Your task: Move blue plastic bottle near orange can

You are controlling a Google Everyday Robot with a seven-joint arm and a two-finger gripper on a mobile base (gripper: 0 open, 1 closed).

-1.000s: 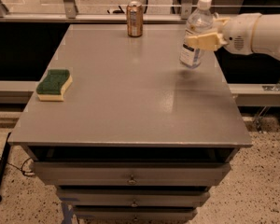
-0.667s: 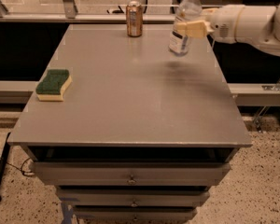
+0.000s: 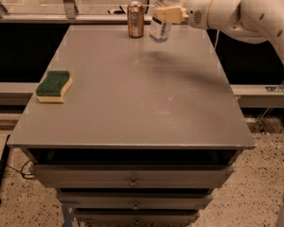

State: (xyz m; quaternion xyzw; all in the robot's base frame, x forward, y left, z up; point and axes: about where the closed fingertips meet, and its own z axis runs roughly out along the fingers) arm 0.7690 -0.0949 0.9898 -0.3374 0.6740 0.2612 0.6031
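The gripper hangs over the far edge of the worktop. Its tan fingers are closed around the middle of the bottle, which leans a little in their hold. The bottle's base seems to be clear of the surface, with a soft shadow spread below it and towards the near side.

A second ago the fingers held the same bottle well apart from the can, out towards the side the arm reaches in from. Since then they have carried it across towards the can in a steady sweep. The can now stands upright just beyond the fingertips, on the side away from the arm, close to the bottle but with a narrow gap showing between the two. The can itself has not shifted.

That change covers most of the task: the bottle is already near the can. What remains is probably to lower it until it stands on the worktop and then open the fingers. Care is needed that its lean does not knock the can.

Far from the fingers, towards the near corner, a green and yellow sponge lies untouched.
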